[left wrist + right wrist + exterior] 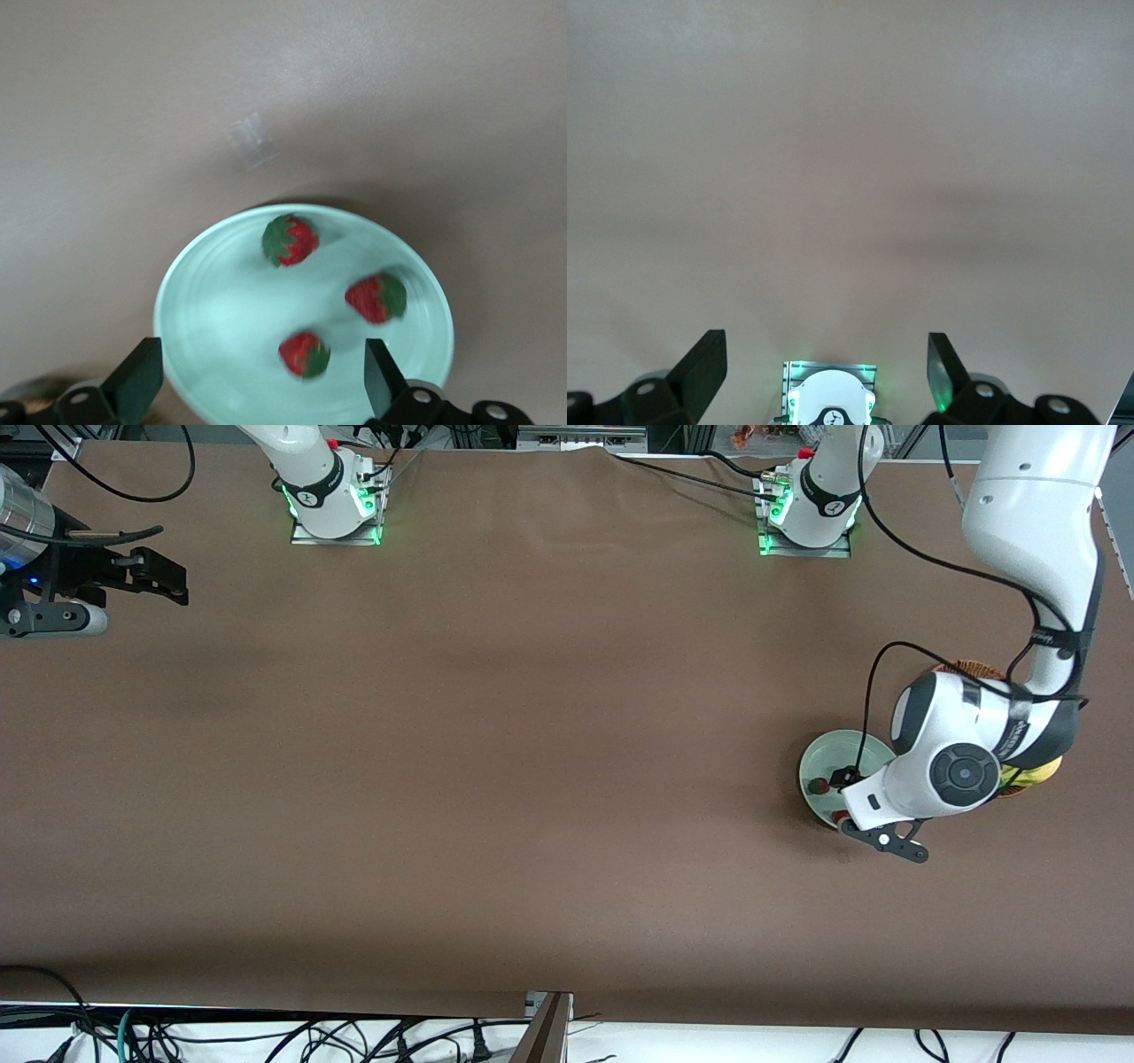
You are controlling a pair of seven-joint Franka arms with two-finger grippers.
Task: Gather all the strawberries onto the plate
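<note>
The pale mint-green plate (pixel 842 748) lies on the brown table at the left arm's end. In the left wrist view three strawberries (pixel 290 240) (pixel 376 297) (pixel 305 354) lie apart in the plate (pixel 213 292). In the front view two of the strawberries (pixel 819 786) (pixel 839 815) show; the left arm hides the third. My left gripper (pixel 849 795) (pixel 261 381) is over the plate, open and empty, with one strawberry between its fingers' line and below them. My right gripper (pixel 173 584) (pixel 824 367) is open and empty, waiting over the table's right arm's end.
A brown wicker basket (pixel 974 669) stands beside the plate, mostly hidden under the left arm, with something yellow (pixel 1032 777) showing at its edge. An idle arm's base (pixel 830 394) shows in the right wrist view. Cables hang along the table's near edge.
</note>
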